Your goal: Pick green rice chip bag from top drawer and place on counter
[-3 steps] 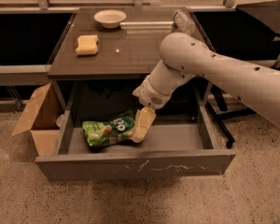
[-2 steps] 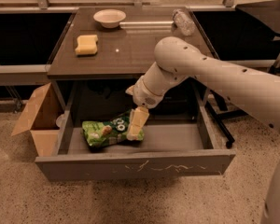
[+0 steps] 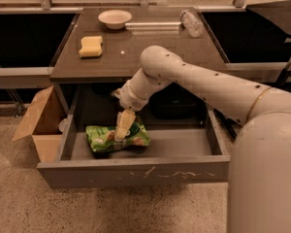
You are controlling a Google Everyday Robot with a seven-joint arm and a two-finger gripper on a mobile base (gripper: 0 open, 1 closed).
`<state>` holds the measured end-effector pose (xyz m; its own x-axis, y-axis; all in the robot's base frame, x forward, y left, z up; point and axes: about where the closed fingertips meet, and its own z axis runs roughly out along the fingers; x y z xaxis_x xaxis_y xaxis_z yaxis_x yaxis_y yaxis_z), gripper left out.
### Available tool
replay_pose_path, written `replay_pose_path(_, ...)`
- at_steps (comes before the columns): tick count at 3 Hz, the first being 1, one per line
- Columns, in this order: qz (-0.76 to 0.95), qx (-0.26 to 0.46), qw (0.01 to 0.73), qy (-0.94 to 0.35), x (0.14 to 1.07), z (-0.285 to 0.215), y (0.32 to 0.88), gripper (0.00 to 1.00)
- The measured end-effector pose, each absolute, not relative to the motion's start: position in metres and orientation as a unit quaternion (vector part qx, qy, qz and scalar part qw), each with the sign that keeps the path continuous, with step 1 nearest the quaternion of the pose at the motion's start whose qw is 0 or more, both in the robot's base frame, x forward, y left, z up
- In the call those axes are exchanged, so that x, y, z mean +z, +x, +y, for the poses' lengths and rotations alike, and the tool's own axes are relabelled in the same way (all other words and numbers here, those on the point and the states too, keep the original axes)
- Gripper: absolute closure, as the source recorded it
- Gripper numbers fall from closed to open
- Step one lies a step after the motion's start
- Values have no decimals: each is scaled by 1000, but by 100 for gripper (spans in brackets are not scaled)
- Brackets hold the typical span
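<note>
The green rice chip bag lies crinkled on the floor of the open top drawer, in its left half. My gripper points down into the drawer and reaches the bag's upper middle, covering part of it. The arm comes in from the right, passing in front of the counter, which stands above and behind the drawer.
A yellow sponge, a white bowl and a clear plastic bottle lie on the counter. An open brown cardboard box stands on the floor left of the drawer. A dark object sits under the counter behind the drawer.
My arm has swung left and lower. The gripper has moved from the bag's right end to over its middle. The bag has not visibly moved.
</note>
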<state>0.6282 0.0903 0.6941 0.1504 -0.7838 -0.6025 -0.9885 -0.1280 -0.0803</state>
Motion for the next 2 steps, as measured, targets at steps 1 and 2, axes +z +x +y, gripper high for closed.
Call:
replay_pose_path(1, 625, 203, 231, -718, 679, 116, 634, 0)
replay_pose_path(2, 646, 188, 214, -708, 663, 136, 631, 0)
